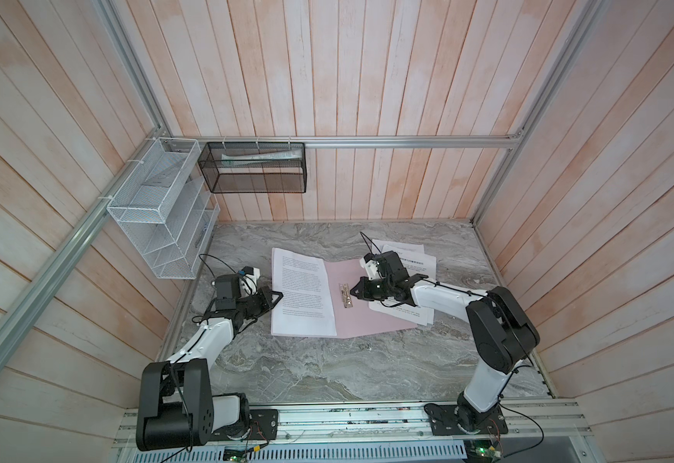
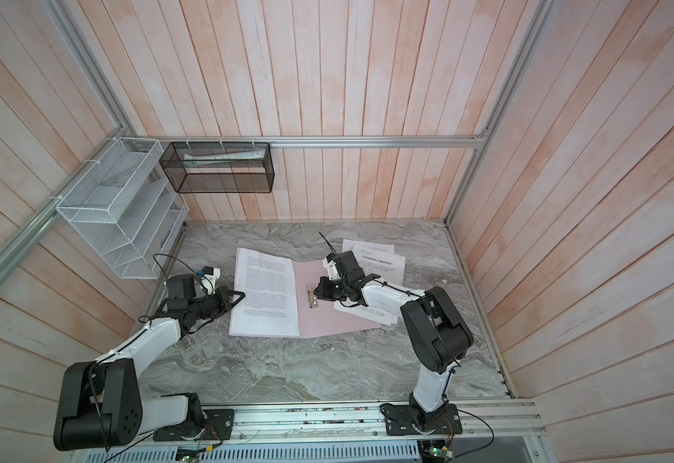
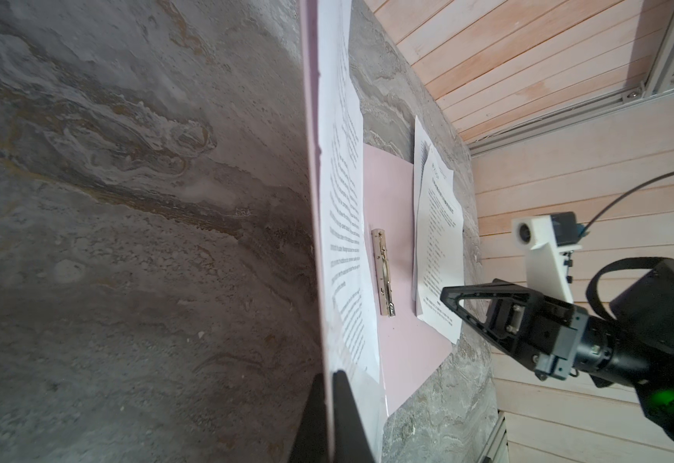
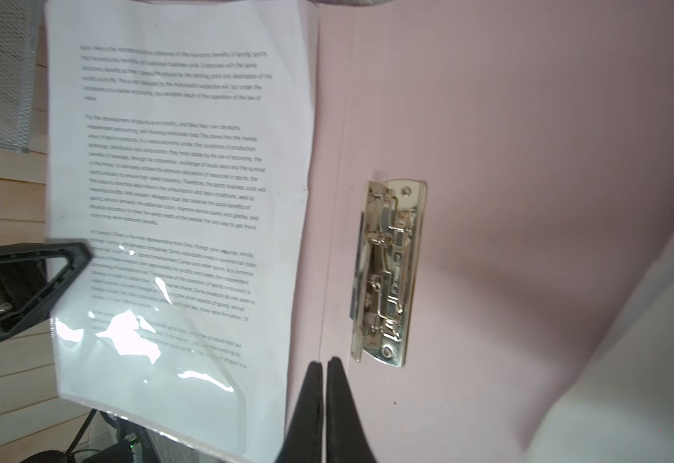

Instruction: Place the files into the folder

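The pink folder [image 1: 367, 320] [image 2: 327, 320] lies open on the marble table, its metal clip [image 1: 345, 296] [image 4: 391, 272] along the spine. A white printed sheet [image 1: 299, 296] [image 4: 175, 200] covers its left cover. My left gripper [image 1: 279, 296] [image 3: 329, 375] is shut on that cover's outer edge, with the sheet. More files [image 1: 407, 256] [image 3: 439, 240] lie fanned over the folder's right side and the table behind it, partly under my right arm. My right gripper [image 1: 353, 289] [image 4: 323, 360] is shut and empty, a little above the folder's right cover, just right of the clip.
A white wire rack [image 1: 159, 208] and a black mesh basket [image 1: 255, 168] holding rolled papers hang on the left and back walls above the table. Wooden walls close the table [image 1: 327, 368] on three sides. The arm bases stand on the front rail.
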You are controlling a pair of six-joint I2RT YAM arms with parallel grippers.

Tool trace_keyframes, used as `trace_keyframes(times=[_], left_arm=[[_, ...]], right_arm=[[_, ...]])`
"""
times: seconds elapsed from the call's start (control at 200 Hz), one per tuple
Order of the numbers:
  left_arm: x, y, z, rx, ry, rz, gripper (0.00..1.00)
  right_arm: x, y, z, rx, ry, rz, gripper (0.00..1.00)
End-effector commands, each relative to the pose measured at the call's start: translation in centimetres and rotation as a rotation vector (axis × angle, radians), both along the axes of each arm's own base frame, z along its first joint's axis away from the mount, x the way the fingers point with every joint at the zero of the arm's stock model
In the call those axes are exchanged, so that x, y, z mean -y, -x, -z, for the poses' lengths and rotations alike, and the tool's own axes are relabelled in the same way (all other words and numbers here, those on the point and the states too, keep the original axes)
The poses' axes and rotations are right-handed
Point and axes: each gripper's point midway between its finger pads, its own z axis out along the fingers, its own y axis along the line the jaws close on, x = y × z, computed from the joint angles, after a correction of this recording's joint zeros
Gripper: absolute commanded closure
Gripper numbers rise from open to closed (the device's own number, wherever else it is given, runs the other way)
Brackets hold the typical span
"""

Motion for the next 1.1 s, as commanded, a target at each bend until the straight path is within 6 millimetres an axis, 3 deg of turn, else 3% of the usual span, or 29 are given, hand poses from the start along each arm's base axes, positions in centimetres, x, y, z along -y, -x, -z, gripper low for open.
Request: trace_keyframes(times=[0.0, 0.195, 0.435, 1.095], left_arm=[[-0.3, 0.0, -0.5, 0.026, -0.019, -0.002, 1.00], [-0.2, 0.0, -0.4, 0.024, -0.017, -0.001, 1.00], [-0.3, -0.1, -0.4, 0.021, -0.017, -0.003, 1.00], [-0.2, 0.0, -0.3, 0.023, -0.013, -0.002, 1.00]], right_arm=[[-0.5, 1.3, 0.8, -0.057, 0.003, -0.043, 0.90], [-1.6, 2.1, 3.0, -0.093, 0.033, -0.065, 0.83], [-1.4, 2.2, 5.6, -0.122, 0.109, -0.041, 0.87], [-1.5, 1.7, 7.1, -0.136, 0.139, -0.040, 0.87]])
